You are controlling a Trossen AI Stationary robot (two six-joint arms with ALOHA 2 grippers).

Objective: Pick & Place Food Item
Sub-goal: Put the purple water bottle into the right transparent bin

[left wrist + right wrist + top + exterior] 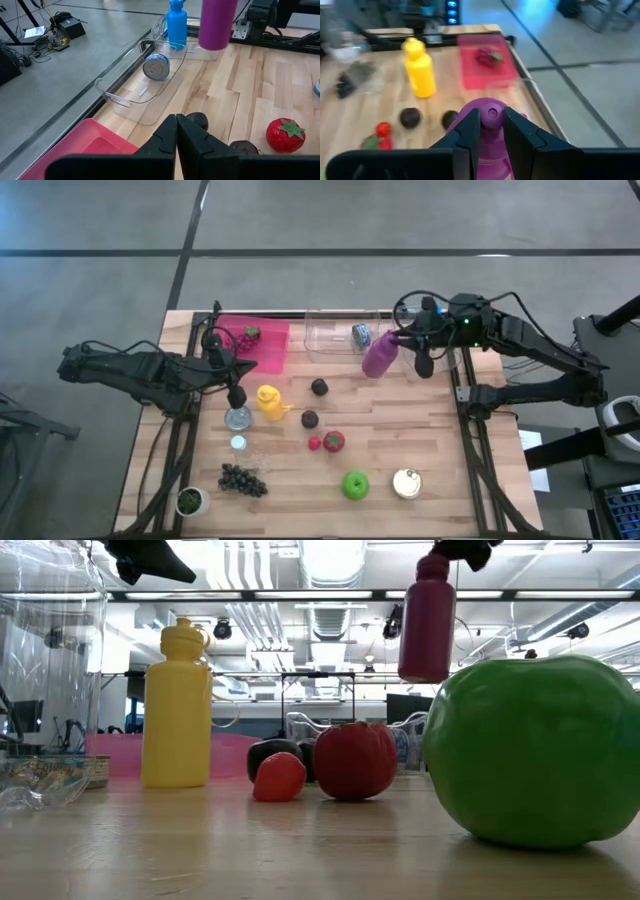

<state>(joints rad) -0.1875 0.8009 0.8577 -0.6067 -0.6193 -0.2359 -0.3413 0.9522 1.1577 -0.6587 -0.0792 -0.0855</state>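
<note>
- The right gripper is pinching the purple bottle by its cap end, fingers clamped either side of the neck in the wrist view, so only a narrow gap between them.
- That bottle hangs in the air, clear of the table, just beside the clear plastic tray at the far edge.
- Inside the tray there's a tin can lying on its side, and a blue bottle stands at its far end.
- The left gripper has its fingers pressed flat together with nothing in them, hovering near the yellow bottle and the pink tray.
- Middle of the table has a toy tomato, a small strawberry and two dark round fruits.
- A green apple sits nearer the front edge.
</note>
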